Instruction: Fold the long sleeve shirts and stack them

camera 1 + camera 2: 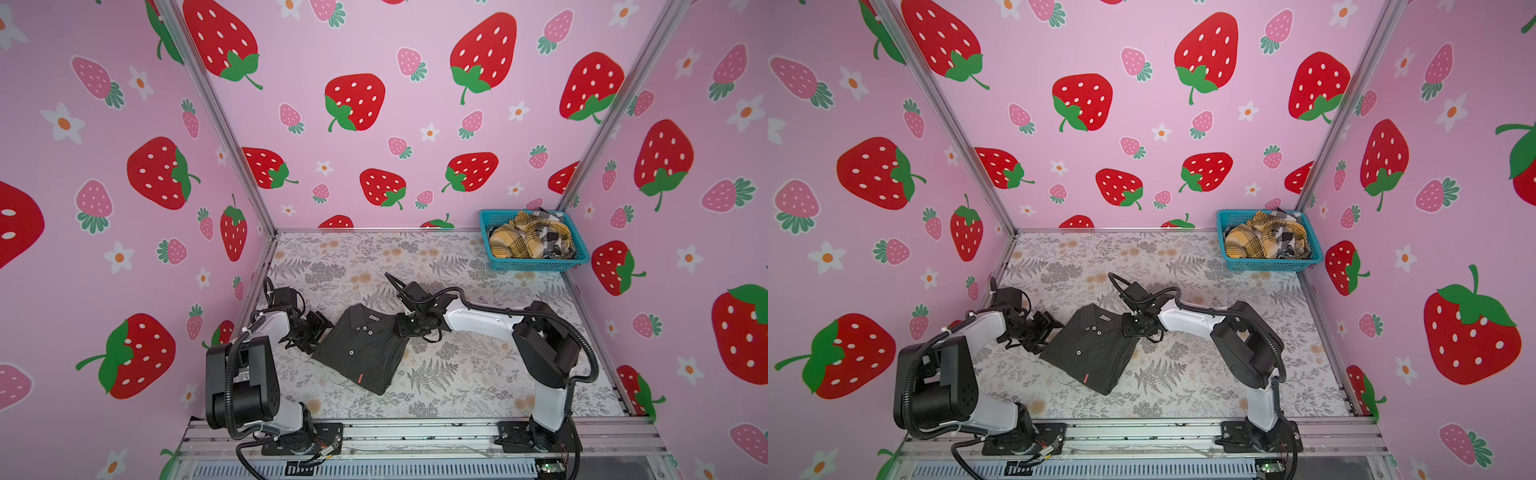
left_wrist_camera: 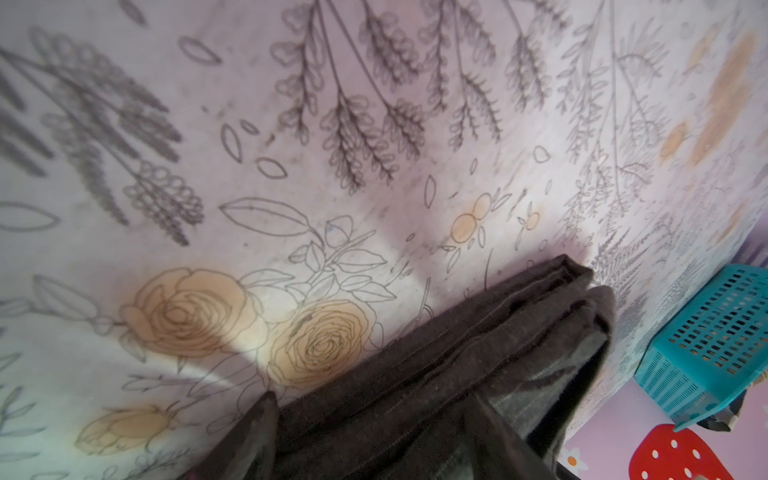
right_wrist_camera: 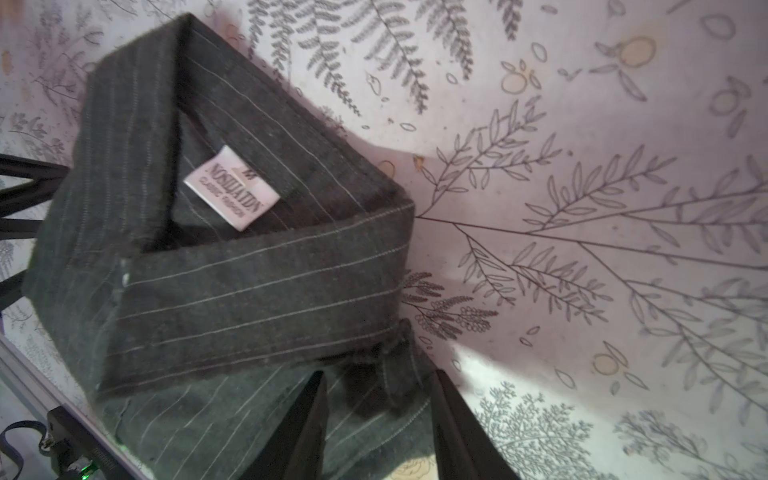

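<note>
Folded shirt (image 1: 361, 353), right fingers (image 3: 307, 428) apart, perhaps touching

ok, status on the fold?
Left gripper open at edge of pinstripe shirt; right gripper open by its collar. Shirt folded, flat on table. Other shirts in basket. Nothing in the way.

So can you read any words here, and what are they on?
"M", probably: white neck label of the charcoal pinstripe shirt.
Big word below it: too blurred to read.
Small line, maybe "CLASSIC FASHION": same label.
Orange tag on the shirt's hem: too small to read.
</note>
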Robot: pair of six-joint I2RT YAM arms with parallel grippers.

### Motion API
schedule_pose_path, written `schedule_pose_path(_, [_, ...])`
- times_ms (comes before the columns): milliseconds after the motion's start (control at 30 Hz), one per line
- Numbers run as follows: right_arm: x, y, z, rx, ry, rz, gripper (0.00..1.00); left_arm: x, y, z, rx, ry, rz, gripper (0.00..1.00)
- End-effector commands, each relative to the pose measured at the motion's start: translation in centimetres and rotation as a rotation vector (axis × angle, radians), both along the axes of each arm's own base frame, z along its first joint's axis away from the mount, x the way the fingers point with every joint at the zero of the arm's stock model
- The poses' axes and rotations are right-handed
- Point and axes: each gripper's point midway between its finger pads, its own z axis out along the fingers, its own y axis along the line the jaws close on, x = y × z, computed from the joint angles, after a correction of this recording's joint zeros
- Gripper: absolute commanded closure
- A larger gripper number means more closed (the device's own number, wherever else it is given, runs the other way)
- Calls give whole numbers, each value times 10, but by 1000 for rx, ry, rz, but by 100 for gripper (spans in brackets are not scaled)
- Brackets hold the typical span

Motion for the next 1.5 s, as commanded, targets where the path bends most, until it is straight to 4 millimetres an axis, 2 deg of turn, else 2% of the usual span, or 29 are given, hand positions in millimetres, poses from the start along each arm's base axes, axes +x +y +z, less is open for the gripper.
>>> schedule_pose_path(0, [1,-7,-5,3,15,-44,59,-7,-5,-2,-17,20,-6,29])
schedule_pose_path(100, [1,-10,-5,37,23,-53,64,-9,-6,-4,-20,26,-4,29])
schedule_pose_path(200, [4,-4,-2,88,21,-25,69,-10,-6,-4,-20,25,-7,30])
schedule_pose_path(400, [15,6,-1,131,3,12,71,-10,-6,-4,-21,24,-5,30])
schedule_pose_path(500, [20,8,0,151,3,13,78,-10,-7,-4,-21,24,-7,30])
schedule_pose_path(667, [24,16,13,191,-10,25,98,-11,-7,-5,-27,27,-4,30])
schedule_pose_path(733, [24,17,23,199,-15,25,100,-12,-7,-7,-28,31,-3,30])
schedule_pose_path(800, [23,12,38,169,-30,8,100,-13,-7,-8,-28,37,-2,31])
schedule_pose_path(900, [19,-12,52,46,-47,-58,100,-14,-7,-10,-27,42,-3,31])
schedule_pose_path(1000, [7,-32,43,-26,-15,-99,100,-13,-8,-11,-29,42,-2,31])
schedule_pose_path(1133, [-2,-54,10,-81,34,-143,100,-13,-8,-12,-32,42,4,31])
schedule_pose_path(1333, [10,-60,-27,-122,39,-148,100,-16,-11,-13,-35,50,-5,31])
schedule_pose_path(1467, [27,-68,-33,-147,5,-152,100,-18,-16,-13,-41,47,-14,31])
